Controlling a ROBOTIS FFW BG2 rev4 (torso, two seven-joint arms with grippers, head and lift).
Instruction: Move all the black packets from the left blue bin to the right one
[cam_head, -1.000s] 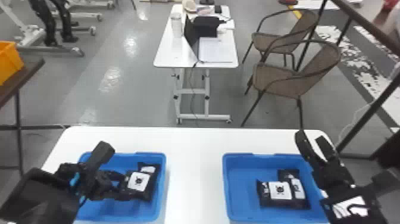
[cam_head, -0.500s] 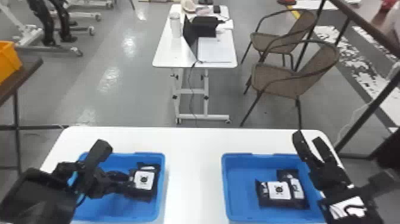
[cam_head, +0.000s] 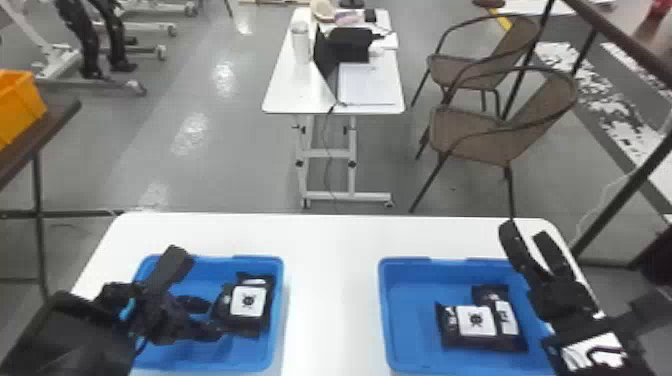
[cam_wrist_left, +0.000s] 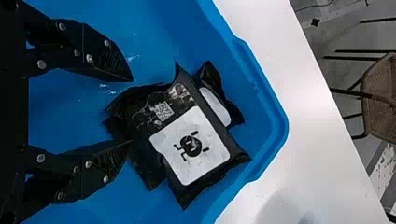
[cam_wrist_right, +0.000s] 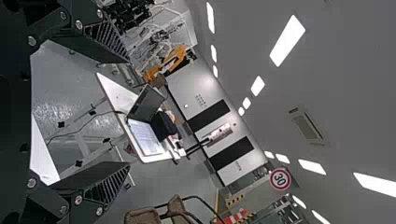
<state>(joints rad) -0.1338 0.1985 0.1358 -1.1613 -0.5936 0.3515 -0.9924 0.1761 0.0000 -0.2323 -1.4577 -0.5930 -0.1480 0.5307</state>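
Note:
My left gripper (cam_head: 200, 315) is over the left blue bin (cam_head: 279, 320), beside a small pile of black packets (cam_head: 248, 301) at the bin's right side. In the left wrist view, my left gripper (cam_wrist_left: 130, 111) stands open, its fingertips at the near edge of overlapping black packets (cam_wrist_left: 191, 144). The right blue bin (cam_head: 384, 310) holds black packets (cam_head: 476, 320) in its right half. My right gripper (cam_head: 522, 240) is parked above that bin's right edge, and in the right wrist view the right gripper (cam_wrist_right: 129, 113) is open with nothing between its fingers.
Both bins stand on a white table (cam_head: 330, 280), with a bare strip of tabletop between them. Beyond are a smaller white table (cam_head: 285, 95) with a laptop, and wicker chairs (cam_head: 475, 130). An orange crate (cam_head: 20, 105) sits at the far left.
The left gripper has shifted slightly within the left bin, and the top packet there now lies at a somewhat different angle. The right arm stays where it was.

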